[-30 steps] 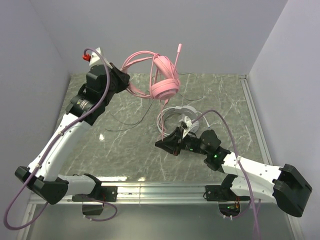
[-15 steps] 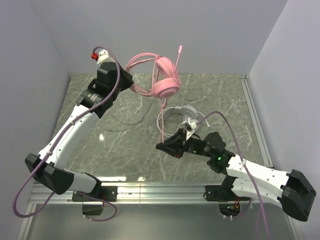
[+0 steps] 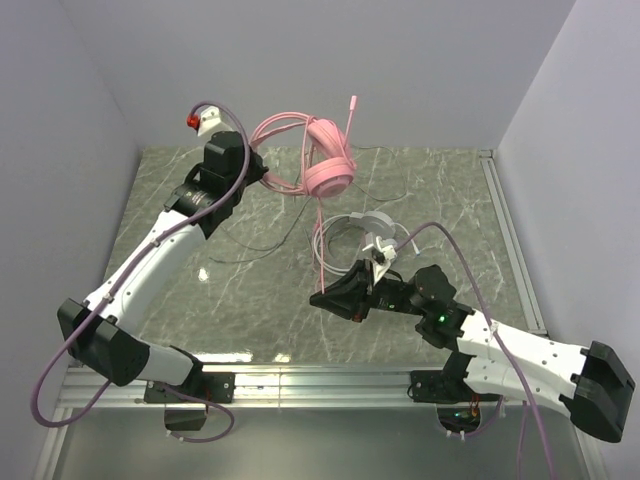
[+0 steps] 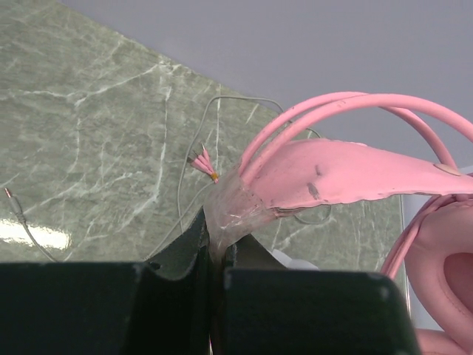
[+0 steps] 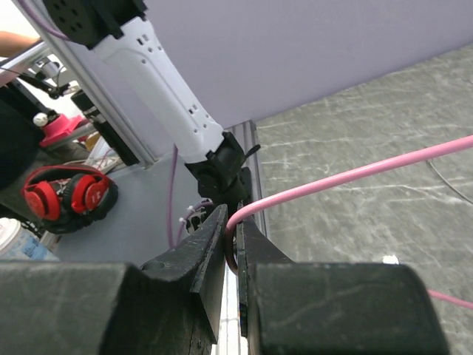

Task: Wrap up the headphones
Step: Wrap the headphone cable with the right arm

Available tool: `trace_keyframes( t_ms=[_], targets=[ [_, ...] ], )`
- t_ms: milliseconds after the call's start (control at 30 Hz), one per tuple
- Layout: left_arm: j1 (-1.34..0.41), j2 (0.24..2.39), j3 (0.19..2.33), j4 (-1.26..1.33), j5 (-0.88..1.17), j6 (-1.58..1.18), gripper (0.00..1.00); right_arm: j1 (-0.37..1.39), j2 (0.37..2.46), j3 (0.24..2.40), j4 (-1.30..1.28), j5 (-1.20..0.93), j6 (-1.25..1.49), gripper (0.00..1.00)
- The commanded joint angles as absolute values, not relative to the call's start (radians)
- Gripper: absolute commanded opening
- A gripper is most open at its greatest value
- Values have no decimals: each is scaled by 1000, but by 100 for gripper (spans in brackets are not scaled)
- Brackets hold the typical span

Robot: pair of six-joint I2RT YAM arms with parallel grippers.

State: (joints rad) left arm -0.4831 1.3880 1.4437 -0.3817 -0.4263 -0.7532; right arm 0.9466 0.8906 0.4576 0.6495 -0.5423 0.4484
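The pink headphones (image 3: 328, 168) hang in the air above the back of the table. My left gripper (image 3: 262, 178) is shut on the end of their headband (image 4: 332, 174), as the left wrist view shows at the gripper (image 4: 220, 235). One pink ear cup (image 4: 443, 274) sits at the right edge of that view. Their thin pink cable (image 3: 320, 245) drops straight down to my right gripper (image 3: 318, 297), which is shut on it. In the right wrist view the cable (image 5: 355, 174) bends into the narrow gap of the gripper (image 5: 236, 225). The white headphones (image 3: 362, 226) lie on the table, partly hidden by my right arm.
A thin dark cable (image 3: 250, 252) trails across the marble table (image 3: 180, 300) left of centre. Grey walls close the back and both sides. A metal rail (image 3: 320, 380) runs along the near edge. A red headset (image 5: 66, 196) lies outside the cell.
My left arm has swung and raised its elbow, keeping the pink headphones aloft. My right gripper has slid slightly toward the near left along with the pink cable.
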Motion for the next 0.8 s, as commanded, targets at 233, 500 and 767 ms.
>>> trace_keyframes(
  t_ms=[233,500,767],
  targets=[
    [-459,1388,1336,-14,-670,-862,0,1005,801,569,566,-609,449,14],
    [-460,1407,1266,52,-770,-856,0,1003,764,664,465,-563,443,12],
    [-468,1434,1221,147,-840,-747,0,1002,842,958,22,-390,372,0]
  ],
)
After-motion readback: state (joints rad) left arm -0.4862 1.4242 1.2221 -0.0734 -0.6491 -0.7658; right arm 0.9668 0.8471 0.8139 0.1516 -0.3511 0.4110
